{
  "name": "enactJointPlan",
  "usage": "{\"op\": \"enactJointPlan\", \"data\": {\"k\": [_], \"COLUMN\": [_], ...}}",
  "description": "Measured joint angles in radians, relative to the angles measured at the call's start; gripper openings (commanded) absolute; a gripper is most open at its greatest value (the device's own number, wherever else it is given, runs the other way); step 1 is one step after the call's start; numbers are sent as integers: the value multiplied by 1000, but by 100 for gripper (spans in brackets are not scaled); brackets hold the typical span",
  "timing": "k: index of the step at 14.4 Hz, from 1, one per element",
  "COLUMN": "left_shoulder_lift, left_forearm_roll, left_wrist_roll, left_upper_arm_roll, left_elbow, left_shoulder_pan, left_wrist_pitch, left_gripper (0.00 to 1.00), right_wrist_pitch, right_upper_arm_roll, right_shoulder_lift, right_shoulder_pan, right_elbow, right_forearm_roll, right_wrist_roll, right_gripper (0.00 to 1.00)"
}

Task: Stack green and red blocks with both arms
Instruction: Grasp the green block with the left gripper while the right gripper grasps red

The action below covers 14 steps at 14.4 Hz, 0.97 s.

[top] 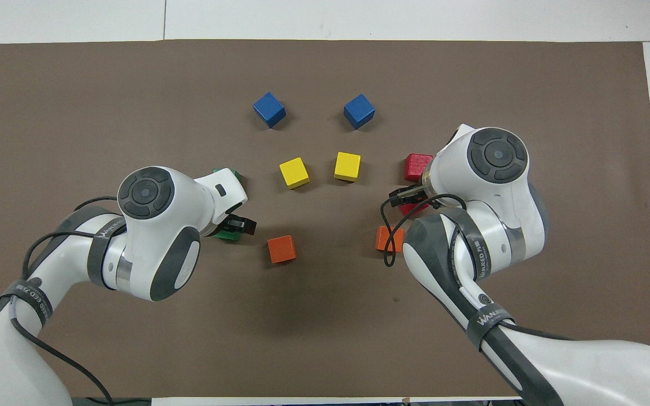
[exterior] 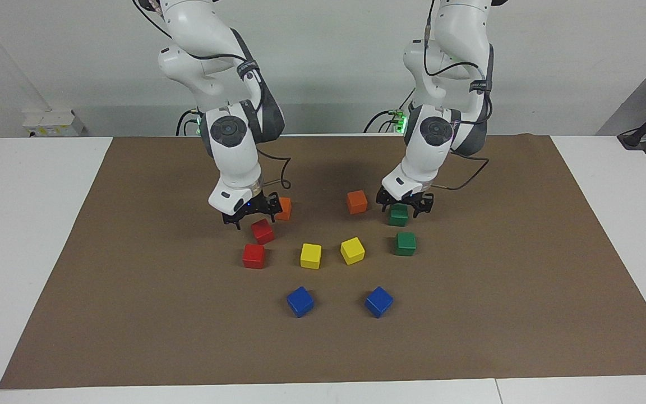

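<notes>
Two red blocks lie toward the right arm's end of the mat. One red block [exterior: 262, 230] sits turned just under my right gripper [exterior: 253, 217]; the other red block [exterior: 253, 256] lies just farther from the robots. Two green blocks lie toward the left arm's end. My left gripper [exterior: 405, 209] is low around one green block [exterior: 398, 216], hiding its top; the other green block [exterior: 405, 243] lies just farther out. In the overhead view the arms cover most of the nearer red block [top: 412, 208] and of both green blocks [top: 226, 234].
Two orange cubes [exterior: 284, 208] [exterior: 356, 202] lie between the grippers, one close beside the right gripper. Two yellow cubes [exterior: 310, 256] [exterior: 352, 250] and two blue cubes [exterior: 300, 301] [exterior: 378, 301] lie farther from the robots. All rest on a brown mat [exterior: 497, 314].
</notes>
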<state>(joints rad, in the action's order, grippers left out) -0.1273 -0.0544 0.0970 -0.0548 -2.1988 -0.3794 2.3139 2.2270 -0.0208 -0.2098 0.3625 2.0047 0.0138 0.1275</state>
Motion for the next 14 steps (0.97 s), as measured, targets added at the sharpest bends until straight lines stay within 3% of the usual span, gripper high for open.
{"op": "enactJointPlan", "data": {"k": [5, 7, 8, 9, 10, 11, 12, 14], "left_shoulder_lift": [-7, -20, -27, -33, -38, -40, -41, -41], "left_forearm_roll": [0, 0, 0, 0, 0, 0, 0, 0], "left_wrist_roll": [26, 32, 33, 34, 34, 34, 34, 34], "left_upper_arm_roll": [0, -1, -1, 0, 0, 1, 2, 4], "left_elbow": [-25, -26, -27, -27, -27, -27, -27, -26], "left_shoulder_pan": [-8, -12, -15, -17, -19, -20, -20, -20], "left_wrist_pitch": [30, 49, 53, 55, 56, 56, 56, 54], "left_gripper": [93, 81, 70, 40, 2, 0, 0, 0], "right_wrist_pitch": [56, 91, 108, 120, 133, 144, 151, 153], "right_upper_arm_roll": [0, 0, 0, 0, 0, -1, -1, -1], "right_shoulder_lift": [-2, -18, -29, -41, -52, -63, -72, -81], "right_shoulder_pan": [10, 27, 31, 33, 33, 33, 33, 33], "right_elbow": [39, 52, 55, 56, 57, 58, 58, 58], "right_forearm_roll": [0, 0, 0, 0, 0, 0, 0, 0], "right_wrist_roll": [0, 0, 0, 0, 0, 0, 0, 0], "right_gripper": [100, 100, 100, 100, 100, 100, 93, 41]}}
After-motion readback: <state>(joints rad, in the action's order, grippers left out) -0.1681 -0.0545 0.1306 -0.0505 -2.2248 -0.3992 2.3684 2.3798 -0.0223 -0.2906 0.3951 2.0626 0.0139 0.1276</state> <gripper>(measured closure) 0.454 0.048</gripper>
